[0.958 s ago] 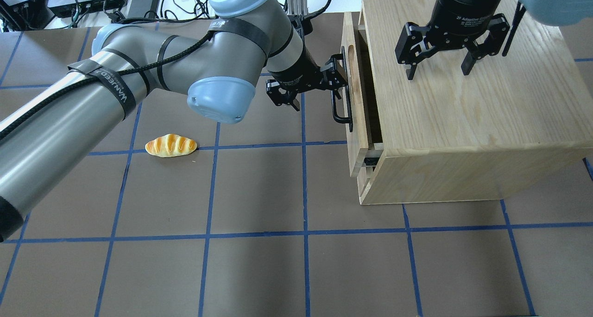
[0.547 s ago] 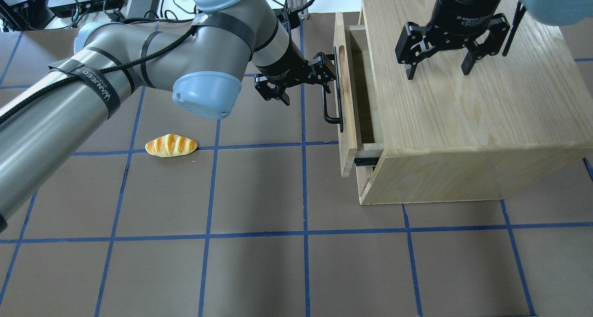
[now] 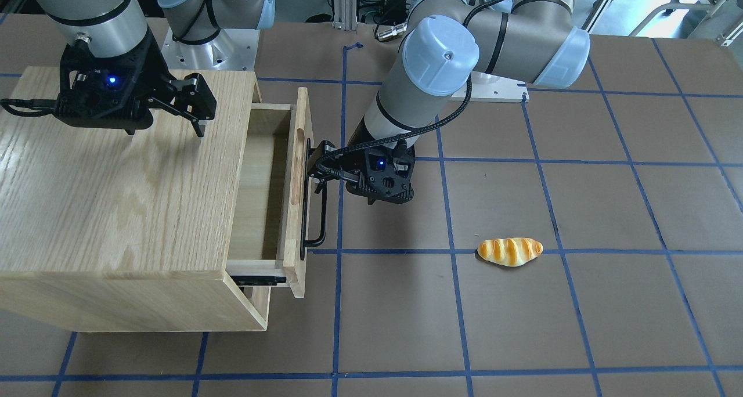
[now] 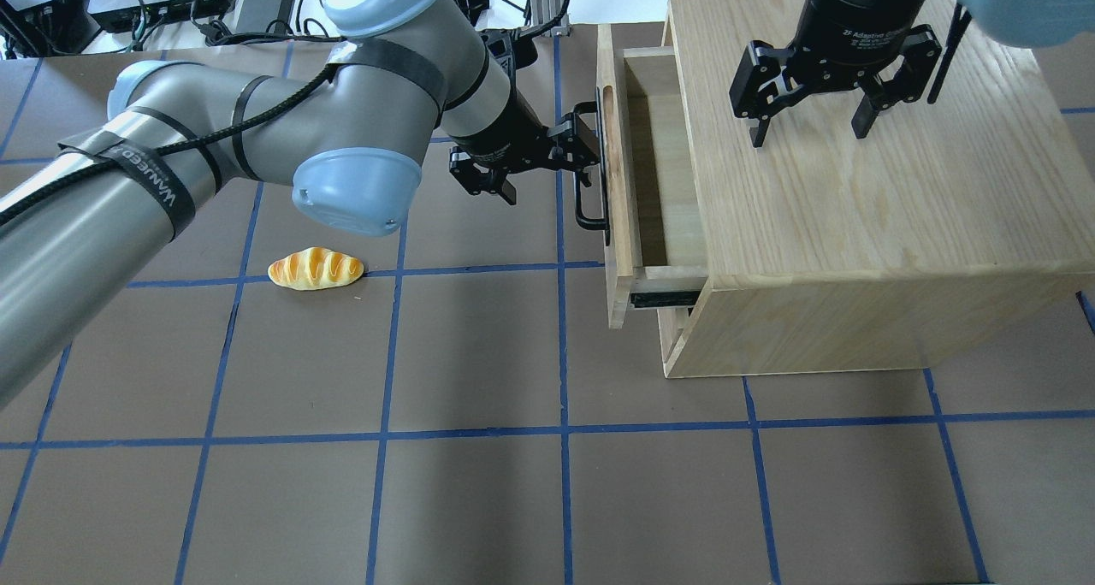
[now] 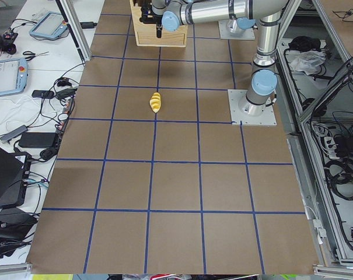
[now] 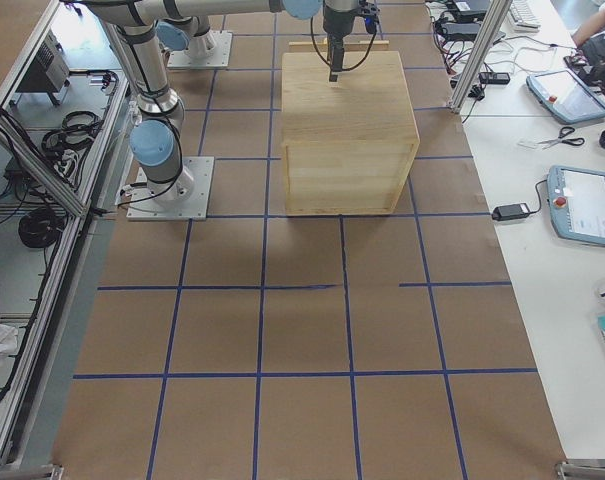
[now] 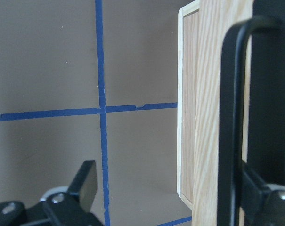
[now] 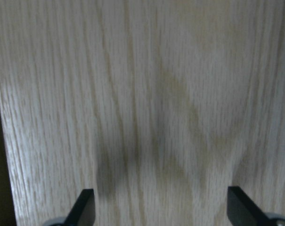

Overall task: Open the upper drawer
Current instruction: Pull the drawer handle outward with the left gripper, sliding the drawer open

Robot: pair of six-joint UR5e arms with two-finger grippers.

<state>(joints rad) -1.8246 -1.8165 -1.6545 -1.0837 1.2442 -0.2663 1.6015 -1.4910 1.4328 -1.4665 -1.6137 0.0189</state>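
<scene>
- The desk is a brown surface marked off in squares by blue tape lines.
- A small bread roll, golden with pale stripes, lies on the desk at the overhead view's left. It is on a blue line and well apart from the cabinet.
- The left arm reaches in from the left, passes above the roll and points toward the drawer front.
- The left gripper is at the black bar handle. In the wrist view its fingers stand wide apart. The bar sits between them, close against the one nearer the drawer, while the other hangs over bare desk. They are not clamped on the bar.
- The upper drawer stands partly out of the cabinet, toward the overhead view's left. Its front panel is well clear of the cabinet face, and its bare wooden inside shows.
- An oblong slot is cut in the middle of the front panel's top edge, and the handle runs along the panel's outer face.
- A black slide rail shows at the drawer's near side, between the panel and the cabinet.
- The oak cabinet sits on the desk at the right, its broad top facing up.
- The right gripper points down over the cabinet top near its far edge, holding nothing. Its fingers are spread wide. I cannot tell whether the tips touch the wood.
</scene>
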